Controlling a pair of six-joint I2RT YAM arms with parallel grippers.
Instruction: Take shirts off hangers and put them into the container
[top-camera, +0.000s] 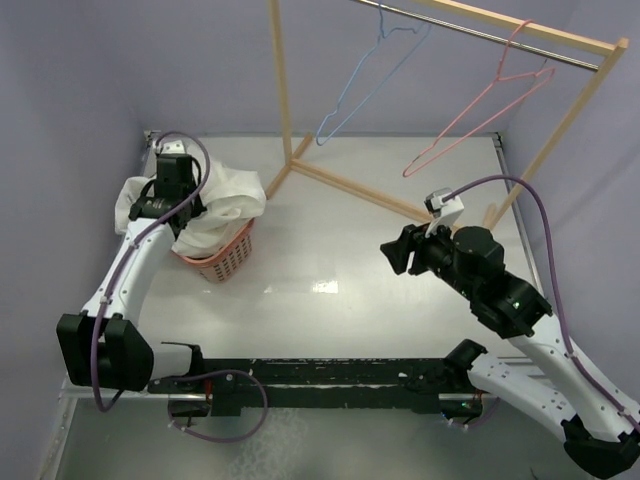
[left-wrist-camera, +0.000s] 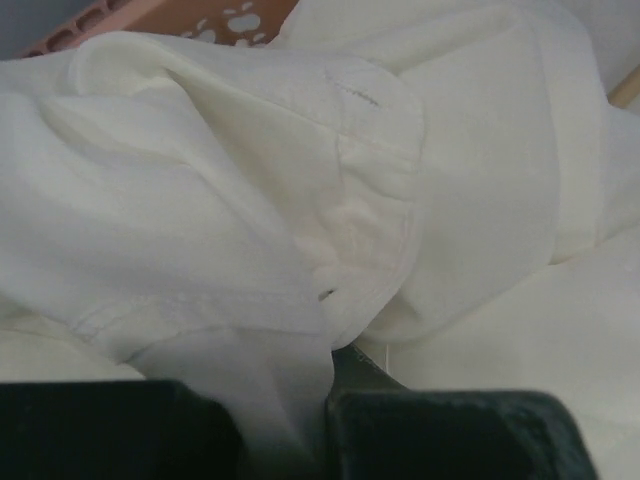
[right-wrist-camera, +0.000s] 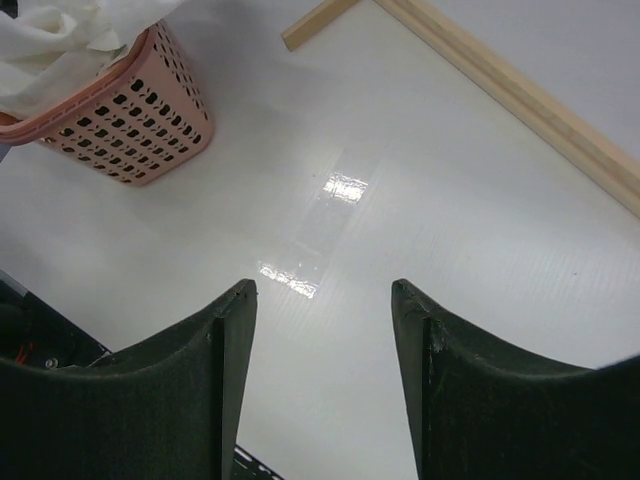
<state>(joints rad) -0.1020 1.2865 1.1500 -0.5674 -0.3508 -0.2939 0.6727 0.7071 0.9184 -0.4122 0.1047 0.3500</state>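
Left gripper (left-wrist-camera: 328, 400): jaws narrow, fold of white shirt (left-wrist-camera: 250, 200) pinched between the fingers. Left arm stretched forward, wrist tipped down over basket (top-camera: 222, 262). Shirt heaped in basket, spilling over rim. Right gripper (right-wrist-camera: 322, 320): jaws wide, holding nothing, above bare table (right-wrist-camera: 400, 200). Right arm bent at elbow, pointing left. Blue hanger (top-camera: 365, 85) and pink hanger (top-camera: 480, 110) hang bare on rail.

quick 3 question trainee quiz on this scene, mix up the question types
1. True or false: the blue hanger and the pink hanger both hang bare on the rail.
2. What lies in the basket? A) white shirt B) black shirt C) nothing
3. Fill in: the right gripper is ____ above the table.
Key: 1 true; 2 A; 3 open.
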